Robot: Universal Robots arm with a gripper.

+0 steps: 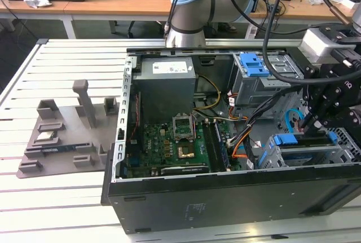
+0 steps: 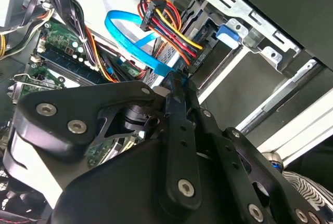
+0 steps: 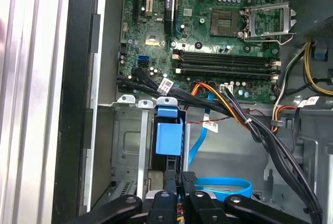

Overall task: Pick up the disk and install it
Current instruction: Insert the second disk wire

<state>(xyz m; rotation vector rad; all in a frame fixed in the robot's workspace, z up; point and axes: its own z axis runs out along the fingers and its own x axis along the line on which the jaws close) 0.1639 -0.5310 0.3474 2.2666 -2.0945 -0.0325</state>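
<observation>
Blue plastic marks the disk (image 1: pixel 302 141) in the exterior view: it sits in the metal drive cage (image 1: pixel 282 158) at the near right corner of the open computer case (image 1: pixel 225 198), which lies on its side on the slatted table (image 1: pixel 56 198) so its inside faces up. The black tool (image 1: pixel 316 120) hangs directly over the disk's top edge, fingers narrow and reaching down to it. Whether they pinch the disk's edge or only touch it cannot be told from here. A grey parts tray (image 1: pixel 62 141) rests near the table's left edge, well apart from the work.

In the second wrist view the tool (image 2: pixel 176 86) points into the case, its two fingers (image 2: pixel 177 115) close together, with a thin gap at most. Just past the tips lie a blue flat cable (image 2: pixel 130 44) and a bundle of coloured power wires (image 2: pixel 166 24), beside a drive bay with a blue latch (image 2: pixel 227 33).

In the first wrist view the fingertips (image 3: pixel 179 180) meet the dark edge of the disk (image 3: pixel 169 141) standing in its cage slot, the blue frame facing the camera. The green motherboard (image 3: pixel 208 21) lies beyond. The disk looks seated or nearly so, judged by how deep it stands in the cage.
</observation>
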